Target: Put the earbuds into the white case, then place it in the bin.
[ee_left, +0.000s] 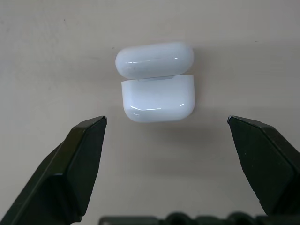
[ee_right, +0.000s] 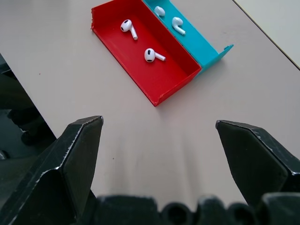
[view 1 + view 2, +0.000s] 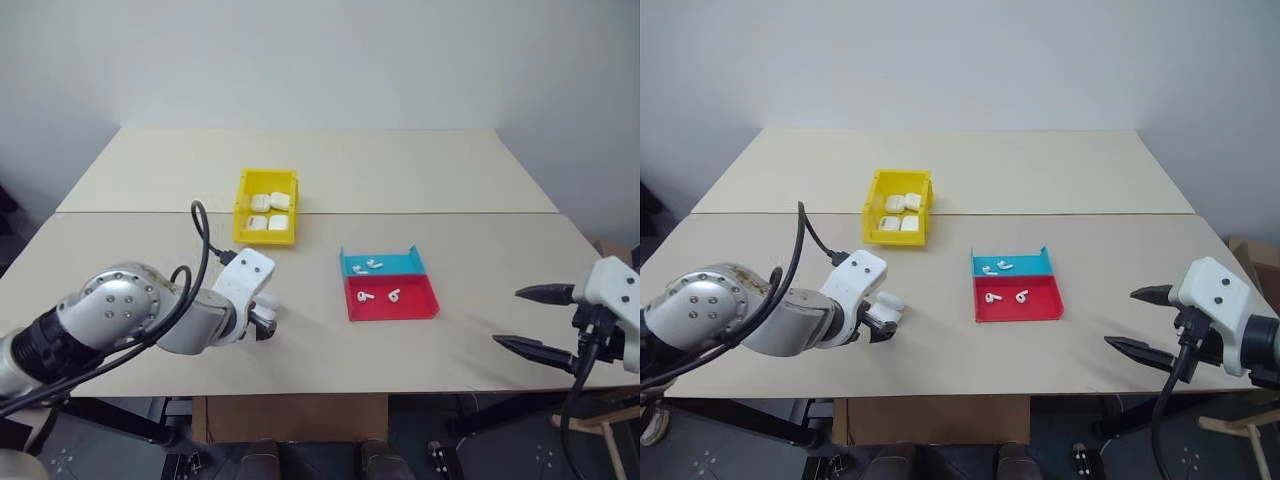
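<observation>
Left hand agape over white case

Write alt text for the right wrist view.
The right gripper, fingers wide open, hangs over a beige table, aimed toward a shallow red-and-teal tray. Two earbuds lie in its red half and two more in the teal half.

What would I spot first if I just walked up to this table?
Probably the bright yellow bin at the table's middle, with four white cases inside. Next, the red-and-teal tray to its right, holding four tiny earbuds. Then the open left gripper, poised over an open white case on the table.
</observation>
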`<state>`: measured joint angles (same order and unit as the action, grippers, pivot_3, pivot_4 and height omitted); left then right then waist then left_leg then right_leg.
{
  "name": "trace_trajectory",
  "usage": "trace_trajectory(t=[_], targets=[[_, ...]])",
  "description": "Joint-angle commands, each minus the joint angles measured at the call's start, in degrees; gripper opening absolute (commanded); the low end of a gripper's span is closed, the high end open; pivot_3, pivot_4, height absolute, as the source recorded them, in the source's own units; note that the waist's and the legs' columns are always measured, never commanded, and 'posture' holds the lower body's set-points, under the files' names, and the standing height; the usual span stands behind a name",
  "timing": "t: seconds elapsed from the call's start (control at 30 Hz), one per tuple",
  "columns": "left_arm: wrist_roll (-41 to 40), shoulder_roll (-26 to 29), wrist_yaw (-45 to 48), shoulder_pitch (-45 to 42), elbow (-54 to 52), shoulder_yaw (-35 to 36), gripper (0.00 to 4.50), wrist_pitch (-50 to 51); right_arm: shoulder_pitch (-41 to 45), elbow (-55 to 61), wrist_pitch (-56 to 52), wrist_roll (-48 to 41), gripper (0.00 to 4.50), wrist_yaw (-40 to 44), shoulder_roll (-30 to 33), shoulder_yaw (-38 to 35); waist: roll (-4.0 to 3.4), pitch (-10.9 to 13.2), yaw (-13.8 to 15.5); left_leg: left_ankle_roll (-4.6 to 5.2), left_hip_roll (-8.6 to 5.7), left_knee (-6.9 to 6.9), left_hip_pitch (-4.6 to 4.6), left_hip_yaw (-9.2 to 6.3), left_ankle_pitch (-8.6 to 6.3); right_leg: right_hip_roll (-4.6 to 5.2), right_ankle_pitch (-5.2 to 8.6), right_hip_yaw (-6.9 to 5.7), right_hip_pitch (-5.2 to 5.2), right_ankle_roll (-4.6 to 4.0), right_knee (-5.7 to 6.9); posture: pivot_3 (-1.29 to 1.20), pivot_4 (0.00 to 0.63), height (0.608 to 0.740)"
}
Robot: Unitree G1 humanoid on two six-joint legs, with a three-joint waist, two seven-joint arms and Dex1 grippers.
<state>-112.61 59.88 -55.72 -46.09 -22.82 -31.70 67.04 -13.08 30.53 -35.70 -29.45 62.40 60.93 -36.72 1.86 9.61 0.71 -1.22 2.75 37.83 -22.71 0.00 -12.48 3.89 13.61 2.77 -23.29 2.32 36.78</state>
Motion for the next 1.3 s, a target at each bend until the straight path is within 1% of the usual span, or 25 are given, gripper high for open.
trace_trajectory(t=[0.03, 0.13, 0.4, 0.63, 0.77, 0.8, 0.93, 1.03, 1.13, 1.3], targets=[[-0.39, -0.54, -2.49, -2.16, 1.12, -0.55, 4.50, -0.73, -0.47, 1.31, 0.92, 0.16, 4.47, 0.32, -0.29, -3.00, 0.01, 0.01, 0.01, 0.00, 0.00, 0.00, 0.05, -0.01, 0.00, 0.01, 0.03, -0.01, 0.08, 0.04, -0.04, 0.00, 0.150, 0.740], [-0.39, -1.26, -5.14, -3.61, 3.07, -1.95, 4.50, 0.32, -1.05, 1.39, 0.83, 0.20, 4.47, 0.29, -0.38, -3.50, 0.02, 0.01, -0.02, 0.00, -0.03, 0.00, 0.10, 0.00, 0.00, 0.06, 0.03, -0.01, 0.15, 0.05, -0.06, 0.00, 0.150, 0.740], [-0.39, -5.83, -4.51, -4.10, 7.34, -2.58, 4.50, 1.11, -2.34, 1.28, 1.14, 0.97, 4.47, 0.20, -0.96, -4.20, 0.02, 0.01, 0.00, 0.00, -0.08, 0.00, 0.07, 0.00, 0.00, 0.11, 0.01, -0.02, 0.14, 0.05, -0.09, 0.00, 0.150, 0.740], [0.86, -8.38, -7.17, -4.56, 10.19, -4.13, 4.50, 2.39, -3.30, 2.10, 0.79, 1.08, 4.47, -0.12, -1.74, -4.68, 0.03, 0.02, 0.00, -0.01, -0.16, -0.01, 0.09, -0.01, 0.00, 0.19, 0.01, -0.02, 0.16, 0.08, -0.08, 0.00, 0.150, 0.740], [1.95, -9.02, -6.69, -4.40, 11.04, -4.32, 4.50, 4.08, -3.50, 2.74, 0.18, 1.06, 4.47, -0.50, -1.77, -4.71, 0.03, 0.02, -0.08, -0.01, -0.26, -0.01, 0.07, -0.01, 0.00, 0.31, 0.00, -0.02, 0.15, 0.11, -0.09, 0.00, 0.150, 0.740], [1.04, -8.98, -6.01, -4.00, 11.89, -4.06, 4.50, 4.08, -3.57, 2.75, 0.04, 1.23, 4.47, -0.69, -1.77, -4.74, 0.03, 0.02, -0.07, -0.01, -0.26, -0.01, 0.06, -0.01, 0.00, 0.31, 0.00, -0.02, 0.15, 0.12, -0.10, 0.00, 0.150, 0.740], [3.51, -9.85, -5.33, -3.95, 13.08, -3.80, 4.50, 5.42, -3.90, 2.90, -0.07, 1.60, 4.47, -1.27, -1.93, -4.48, 0.04, 0.02, -0.01, -0.01, -0.32, -0.01, 0.05, -0.01, 0.00, 0.37, 0.00, -0.03, 0.15, 0.16, -0.11, 0.00, 0.150, 0.740], [3.22, -10.43, -4.49, -3.72, 14.47, -3.39, 4.50, 5.56, -3.90, 3.35, -0.34, 1.46, 4.47, -1.82, -1.94, -4.10, 0.04, 0.02, -0.01, -0.01, -0.38, -0.01, 0.06, -0.01, 0.00, 0.45, 0.05, -0.03, 0.18, 0.25, -0.13, 0.00, 0.150, 0.740], [3.63, -10.77, -3.83, -3.34, 14.80, -3.07, 4.50, 5.95, -3.89, 3.71, -0.56, 1.31, 4.47, -2.21, -2.00, -4.01, 0.04, 0.02, 0.01, -0.02, -0.41, -0.01, 0.07, -0.02, 0.00, 0.48, 0.22, -0.03, 0.20, 0.53, -0.13, 0.00, 0.150, 0.740], [6.19, -11.96, -3.07, -3.06, 13.89, -2.57, 4.50, 7.20, -4.29, 4.49, -0.94, 1.50, 4.47, -2.60, -2.25, -4.04, 0.04, 0.02, 0.15, -0.02, -0.50, -0.01, 0.07, -0.04, 0.00, 0.55, 0.25, -0.02, 0.23, 0.58, -0.14, 0.00, 0.150, 0.740]])
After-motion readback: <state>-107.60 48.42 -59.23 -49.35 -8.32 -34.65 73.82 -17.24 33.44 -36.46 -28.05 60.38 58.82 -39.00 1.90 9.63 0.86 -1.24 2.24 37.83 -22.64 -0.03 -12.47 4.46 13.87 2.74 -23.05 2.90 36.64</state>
